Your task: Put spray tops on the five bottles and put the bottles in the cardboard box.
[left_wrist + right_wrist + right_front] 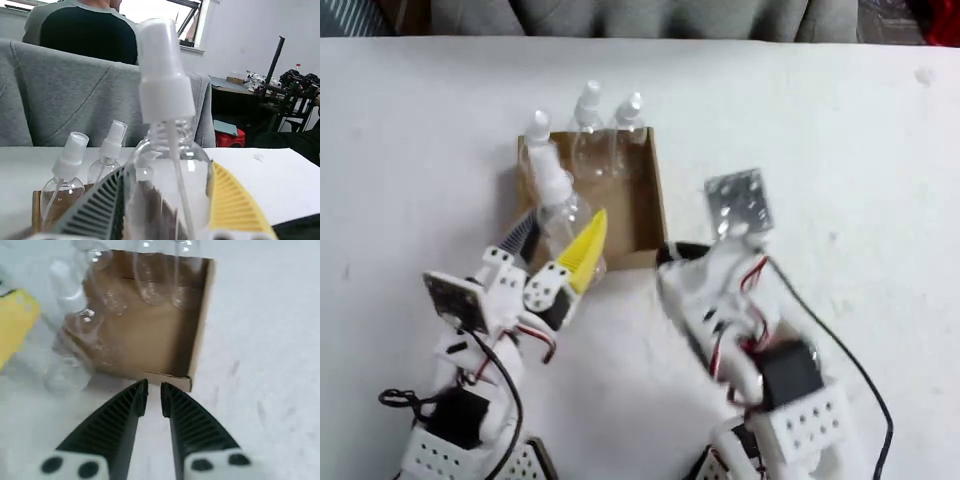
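High view, lower left: left gripper (563, 228) clamped on a clear plastic bottle with a white spray top (552, 190), leaning over the brown cardboard box (657, 205) mid-frame. Right gripper (154, 390) hovers at the box's lower-right corner, black fingers nearly together, holding nothing.

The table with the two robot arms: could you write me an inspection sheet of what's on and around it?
Surface: white table, no spills seen.
Job's things: open cardboard box mid-table; three bottles with spray tops stand at its far wall; another topped bottle is held tilted over its near left corner.
Clutter: one small scrap near the far right edge.
Hands: left hand closed on the topped bottle; right hand almost closed, empty, just short of the box's near wall.
Cables: a black cable loops beside each arm; red wires on the right arm.
Surroundings: grey sofa back beyond the table; desks with gear farther off.
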